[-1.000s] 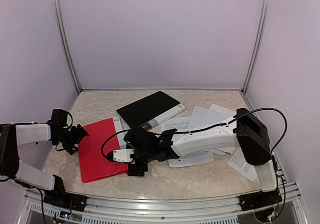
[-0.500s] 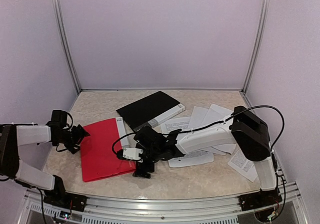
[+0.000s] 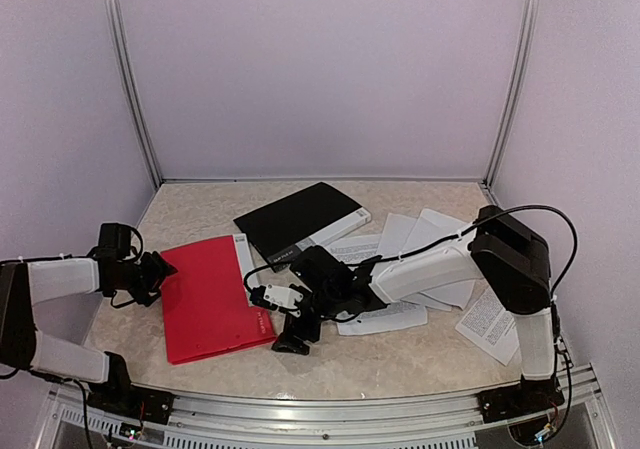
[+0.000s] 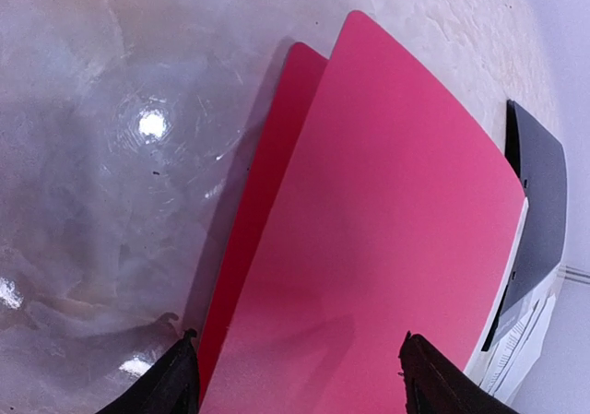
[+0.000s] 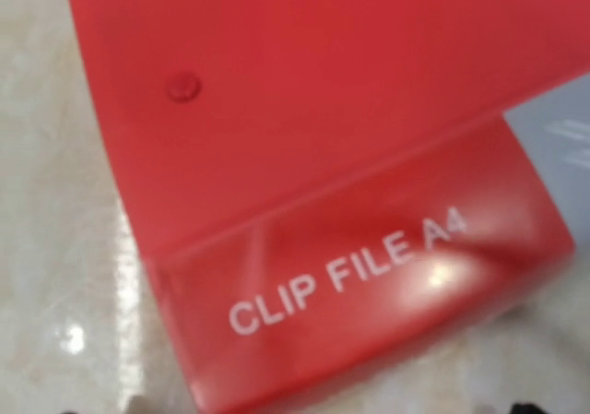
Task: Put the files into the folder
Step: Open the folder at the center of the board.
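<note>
The red folder [image 3: 213, 304] lies closed on the left half of the marbled table [image 3: 400, 364]. In the left wrist view its upper cover sits slightly askew over the lower one, with a dark shadow line between them. White print on its spine reads "CLIP FILE A4", seen soft and blurred in the right wrist view.

The files [image 3: 425, 237] are spread over the right half of the table, none of them in the red folder. The right forearm stretches across them and hides much of the pile, so the number of sheets cannot be counted. One printed sheet [image 3: 488, 324] lies alone by the right edge, partly behind the arm's upright link.

A black folder [image 3: 295, 219] lies behind the red one, its near edge carrying a white strip.

The left gripper [image 3: 158, 272] is at the red folder's left edge. Its jaws stand apart and only the dark fingertips [image 4: 175, 382] show, cut off by the bottom of the frame, with the red cover spanning the gap; contact cannot be made out.

The right gripper [image 3: 291, 337] hangs just beside the folder's near right corner. Its jaws are spread wide and hold nothing, their tips barely showing at the lower corners of its own view.
</note>
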{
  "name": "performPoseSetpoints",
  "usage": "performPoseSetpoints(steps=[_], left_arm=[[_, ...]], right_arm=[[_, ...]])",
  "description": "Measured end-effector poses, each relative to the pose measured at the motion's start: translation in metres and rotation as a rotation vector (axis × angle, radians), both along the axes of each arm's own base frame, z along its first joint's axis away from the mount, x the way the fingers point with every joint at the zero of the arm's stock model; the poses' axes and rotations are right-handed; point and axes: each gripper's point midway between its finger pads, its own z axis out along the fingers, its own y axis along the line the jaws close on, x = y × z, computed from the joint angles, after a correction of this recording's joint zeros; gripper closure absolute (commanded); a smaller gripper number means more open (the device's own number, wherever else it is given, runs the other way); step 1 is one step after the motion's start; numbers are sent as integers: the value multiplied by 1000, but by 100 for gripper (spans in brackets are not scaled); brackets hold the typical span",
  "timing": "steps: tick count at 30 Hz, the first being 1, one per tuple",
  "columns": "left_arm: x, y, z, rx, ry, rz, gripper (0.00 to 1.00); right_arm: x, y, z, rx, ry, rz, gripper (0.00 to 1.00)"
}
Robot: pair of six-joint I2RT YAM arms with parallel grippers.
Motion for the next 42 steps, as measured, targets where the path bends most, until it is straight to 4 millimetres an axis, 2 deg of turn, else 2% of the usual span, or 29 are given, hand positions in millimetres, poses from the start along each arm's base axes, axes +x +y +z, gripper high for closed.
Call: performPoseSetpoints(steps=[9,18,21,25,31,38,42], left_arm=[[2,-5,10,-13,-89,-22,39],[10,-14,21,-52,-186,-65,45],[14,-18,27,-68,-217,-85,46],[15,-24,33,-85,-251,-111,46],[19,-33,51,-116,-341,-158,46],[25,-45,73,-157,-441,-216,54],[22,-67,85,-165,-482,-292,59]], right_arm=[[32,-10,22,96,93,-122,1],[58,-7,39,205,231,-239,1],[68,2,40,231,265,-269,1],[78,8,32,235,311,-302,1],[78,8,14,231,394,-288,1],[67,13,25,275,449,-206,1],[59,15,30,305,468,-151,1]])
